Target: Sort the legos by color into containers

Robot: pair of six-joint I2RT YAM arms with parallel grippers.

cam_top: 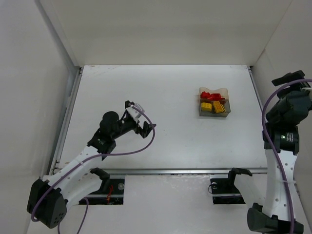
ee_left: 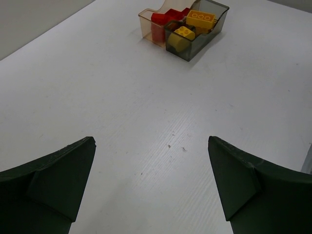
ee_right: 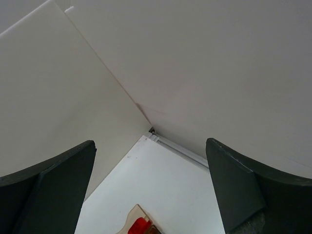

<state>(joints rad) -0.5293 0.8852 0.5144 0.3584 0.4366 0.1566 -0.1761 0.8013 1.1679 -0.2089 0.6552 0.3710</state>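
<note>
The left fingers (ee_left: 53,180) and right fingers (ee_right: 48,190) spread wide, empty. Ahead of the left pair, legos (ee_left: 200,18) sit in the containers (ee_left: 197,48): likely light, stiff, slick; pinch across flat sides.

My tool (ee_left: 151,142) is spread wide above the white surface (ee_left: 97,97); ahead, red legos (ee_left: 165,19) sit in the beige tub (ee_left: 146,21), yellow legos (ee_left: 200,18) in the adjoining grey tub (ee_left: 195,49).

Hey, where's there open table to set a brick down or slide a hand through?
Widest bare patch: the table between the left pincer and the tubs. Also free: the strip from the tubs to the back wall. Crowded: inside both tubs, packed with red bricks and yellow bricks. The right pincer hangs raised near the right wall.
</note>
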